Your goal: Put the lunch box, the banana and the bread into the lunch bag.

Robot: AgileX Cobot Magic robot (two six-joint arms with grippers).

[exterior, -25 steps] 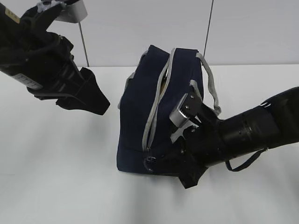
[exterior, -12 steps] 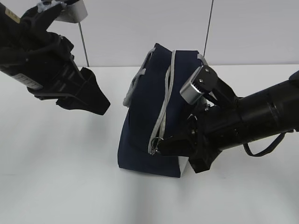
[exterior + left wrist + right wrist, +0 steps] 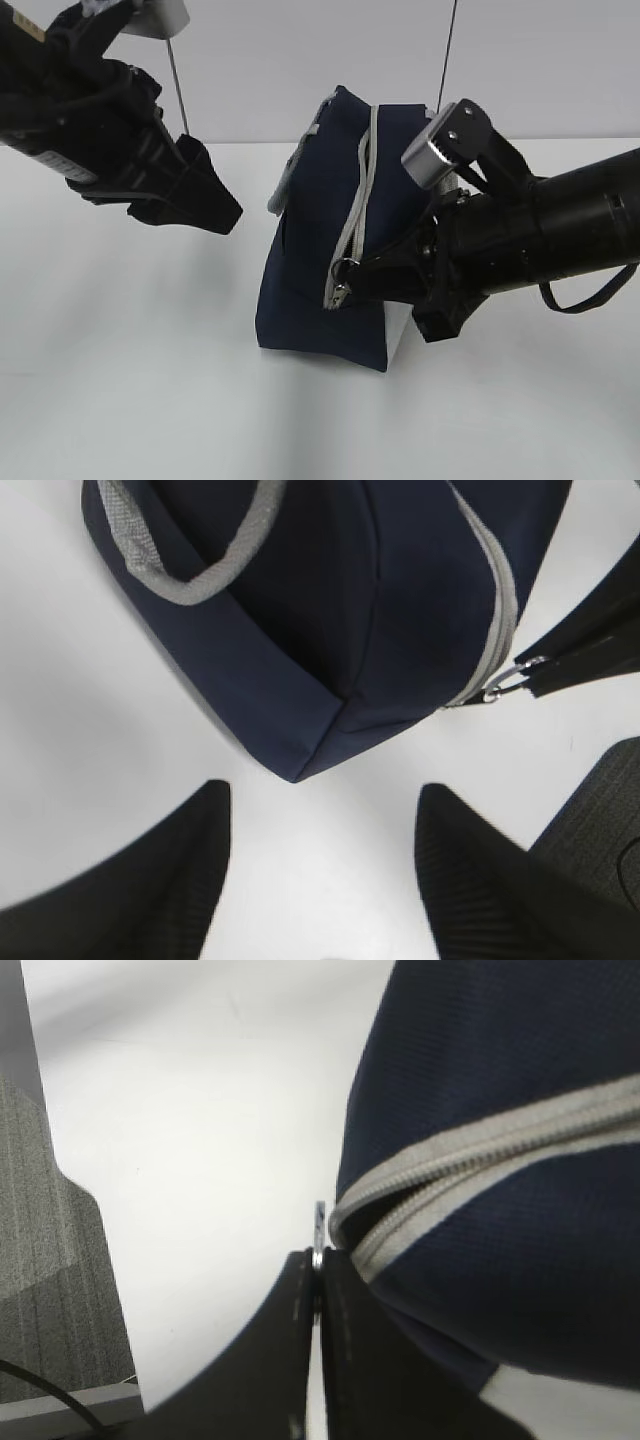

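**Zipper pull pinched at the bag's low end**

Outwardly, the exterior view shows one large navy-blue fabric lunch bag (image 3: 320,290) with a grey zipper standing tilted on the white worktop (image 3: 130,390). The right end effector (image 3: 352,283) reaches in from the bag's right and is closed on the small metal ring pull (image 3: 343,290) at the zipper's lower end, probably to work the slider along the track. The left end effector (image 3: 205,205) hangs above the worktop well to the bag's left, touching nothing, perhaps waiting to steady the bag. One grey webbing handle (image 3: 290,180) shows on the bag's left side. No lunch box, banana or bread appears beside the bag in any view; whether any sits inside cannot be told.

Next, the left wrist view looks down on the bag's corner: that end effector's two dark fingers (image 3: 150,880) stand spread, empty, just short of the bag. One handle loop and the ring pull show, the pull to the corner's right.

Last, the right wrist view shows two closed fingers (image 3: 285,1350) clamping the ring's thin edge beside the bag, where the two grey zipper tapes (image 3: 480,1160) converge.
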